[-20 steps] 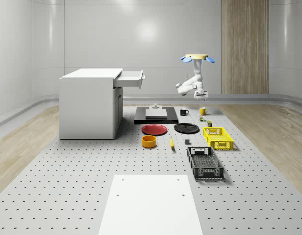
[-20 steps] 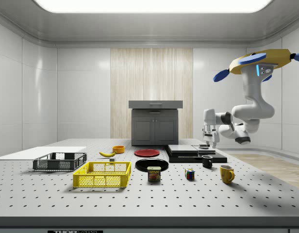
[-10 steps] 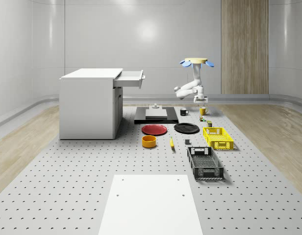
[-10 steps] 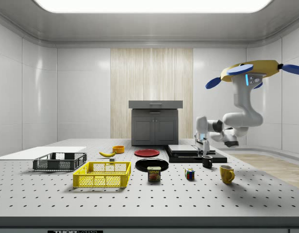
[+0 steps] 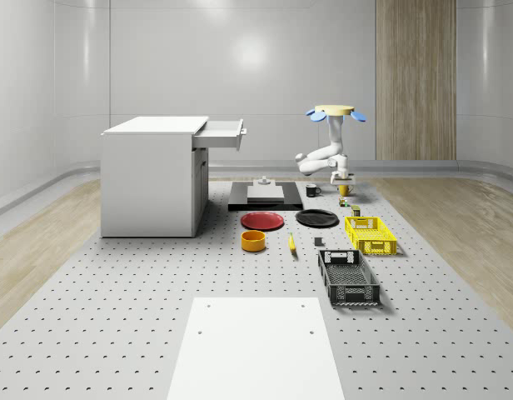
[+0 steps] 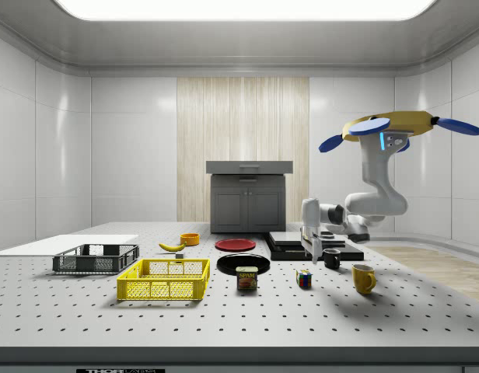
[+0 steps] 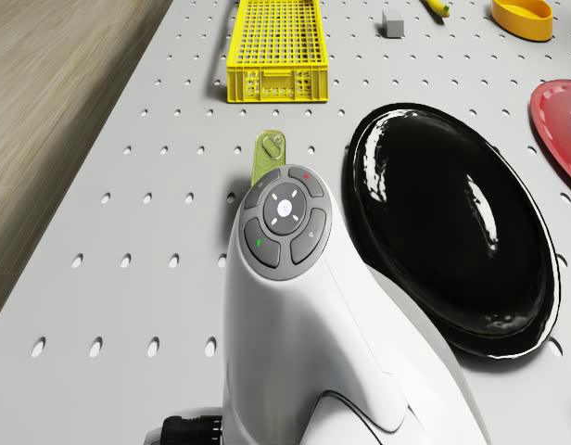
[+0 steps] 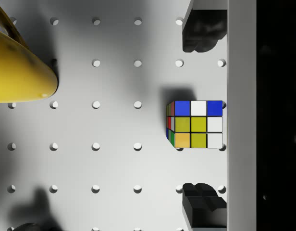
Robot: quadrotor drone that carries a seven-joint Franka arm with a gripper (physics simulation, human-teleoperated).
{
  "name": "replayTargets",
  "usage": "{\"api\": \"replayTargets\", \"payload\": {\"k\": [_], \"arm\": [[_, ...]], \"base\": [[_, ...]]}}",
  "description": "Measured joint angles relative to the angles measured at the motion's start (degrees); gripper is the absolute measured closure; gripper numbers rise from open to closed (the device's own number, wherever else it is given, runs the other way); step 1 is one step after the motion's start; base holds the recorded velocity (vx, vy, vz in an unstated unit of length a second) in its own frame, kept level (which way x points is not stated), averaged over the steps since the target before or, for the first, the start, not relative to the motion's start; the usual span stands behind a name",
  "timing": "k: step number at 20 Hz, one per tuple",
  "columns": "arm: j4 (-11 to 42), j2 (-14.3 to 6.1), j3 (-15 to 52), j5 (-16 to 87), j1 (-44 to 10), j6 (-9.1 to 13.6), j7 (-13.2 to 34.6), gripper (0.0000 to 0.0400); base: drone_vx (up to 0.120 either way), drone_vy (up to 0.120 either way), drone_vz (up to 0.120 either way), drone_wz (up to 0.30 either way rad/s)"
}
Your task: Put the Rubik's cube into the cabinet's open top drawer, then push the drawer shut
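Clearly, the approach to the grasp is the step in hand — nothing has been lifted yet. The drone (image 6: 391, 126) hovers above the far end of the perforated surface (image 5: 156, 333), and its arm is folded down so that the hand (image 6: 311, 247) hangs just above the Rubik's cube (image 8: 195, 124). In the wrist view the fingers (image 8: 202, 31) are seen spread wide, one on either side of the cube, with nothing held between them. The cube rests on the surface directly beneath the hand, just beside the yellow mug (image 8: 18, 67) and close to the black plate (image 7: 452, 222). The cabinet (image 5: 152, 177) stands well apart from the hand, its top drawer (image 5: 221, 133) pulled open.

The next move is judged to call for a short straight descent until the fingers bracket the cube, then a closing — care being needed that the mug beside the hand is not brushed.
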State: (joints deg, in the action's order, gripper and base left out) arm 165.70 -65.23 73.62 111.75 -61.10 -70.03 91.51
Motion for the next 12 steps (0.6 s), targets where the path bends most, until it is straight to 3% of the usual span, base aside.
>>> {"api": "replayTargets", "payload": {"k": [5,6,8,12], "arm": [[-0.1,-1.5,0.5,-0.8,-0.6,-1.3,0.5,0.0],[-0.1,-1.7,0.6,-0.9,-0.7,-1.5,0.6,0.0],[-0.2,-2.3,0.8,-1.2,-0.8,-2.0,0.8,0.0],[-0.3,-3.4,0.9,-1.6,-1.2,-3.1,1.1,0.0]], "base": [[0.0,0.0,-0.12,0.0],[0.12,0.0,-0.12,0.0],[0.1,0.0,0.0,0.0],[0.0,-0.04,0.0,0.0]]}}
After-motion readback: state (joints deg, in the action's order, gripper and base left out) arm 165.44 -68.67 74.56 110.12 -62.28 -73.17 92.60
